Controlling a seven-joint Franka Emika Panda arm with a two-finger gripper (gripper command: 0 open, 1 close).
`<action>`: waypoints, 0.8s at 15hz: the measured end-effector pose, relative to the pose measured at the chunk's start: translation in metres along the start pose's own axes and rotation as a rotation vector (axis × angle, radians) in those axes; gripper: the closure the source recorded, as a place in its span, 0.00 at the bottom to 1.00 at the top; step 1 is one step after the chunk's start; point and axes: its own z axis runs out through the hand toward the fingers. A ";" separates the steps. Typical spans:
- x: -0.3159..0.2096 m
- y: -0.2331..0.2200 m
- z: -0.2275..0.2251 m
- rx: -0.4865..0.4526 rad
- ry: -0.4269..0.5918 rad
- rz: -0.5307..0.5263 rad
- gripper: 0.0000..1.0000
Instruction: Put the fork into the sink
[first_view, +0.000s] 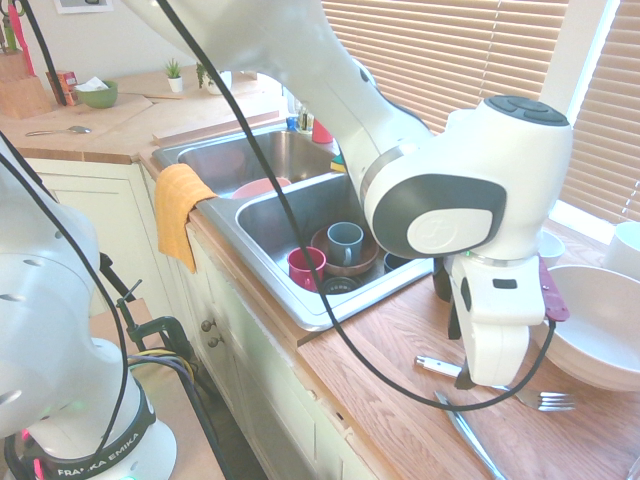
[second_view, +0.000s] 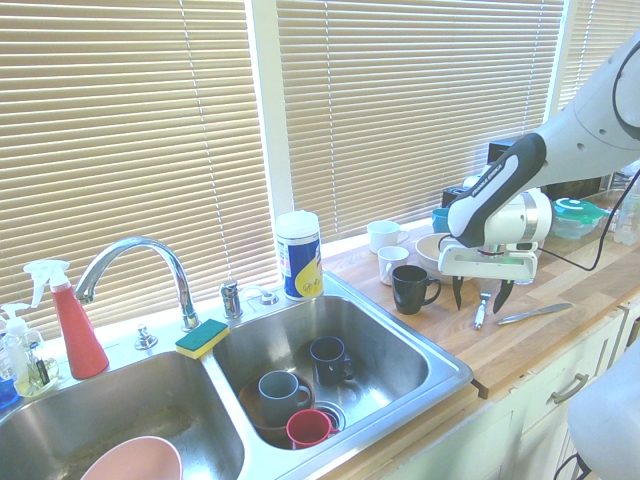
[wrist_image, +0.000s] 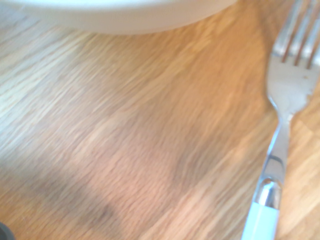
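From the first exterior view, the end effector (second_view: 483, 293) is poised low over the surface (first_view: 345, 372) with the fork (first_view: 545, 401) beneath it, so the step looks like lining up the grasp. The second exterior view shows its fingers wide apart around the fork's handle, gripping nothing. In the wrist view the fork lies flat; next calls for lowering slightly, then closing.
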 end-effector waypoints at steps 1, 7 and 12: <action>0.000 -0.001 0.001 0.003 0.002 -0.007 1.00; -0.002 -0.004 0.009 0.004 0.006 -0.029 1.00; -0.005 -0.006 0.012 0.006 -0.001 -0.038 1.00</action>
